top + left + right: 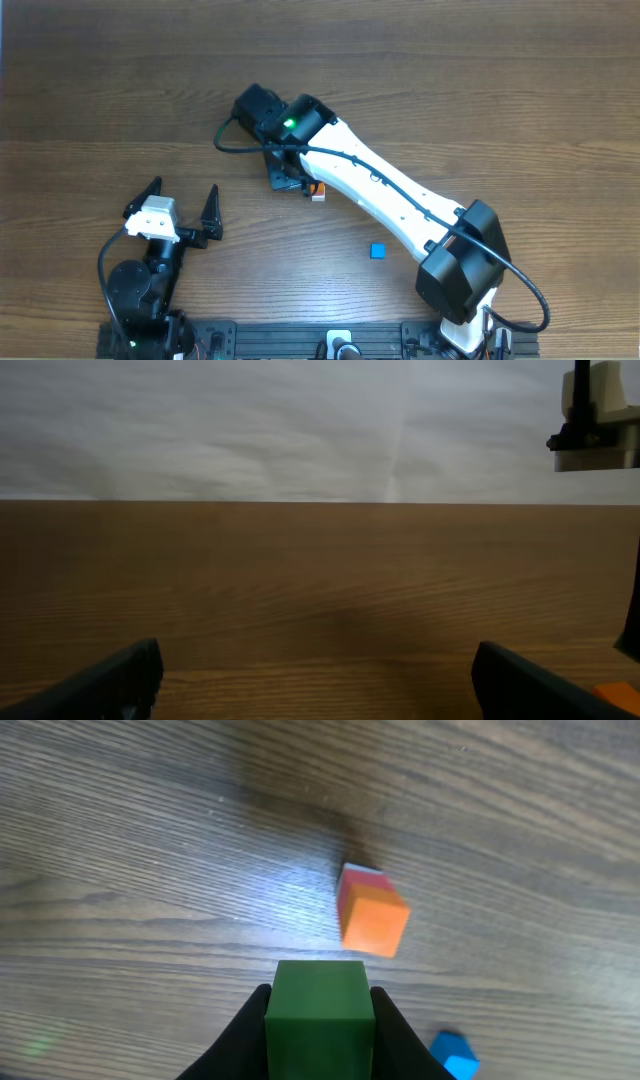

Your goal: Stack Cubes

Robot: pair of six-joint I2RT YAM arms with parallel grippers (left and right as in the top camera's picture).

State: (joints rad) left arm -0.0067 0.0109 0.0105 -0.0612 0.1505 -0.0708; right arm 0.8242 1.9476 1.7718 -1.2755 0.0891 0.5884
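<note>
The right gripper (318, 1025) is pinching a light, rigid-looking green cube (318, 1000) by two opposite flat faces, just beside the orange cube (373, 923) mid-table, while the left gripper (184, 192) is resting spread wide.

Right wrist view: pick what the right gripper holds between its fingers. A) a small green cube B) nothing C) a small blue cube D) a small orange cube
A: the small green cube sits clamped in the right gripper; the small orange cube and small blue cube lie free.
</note>
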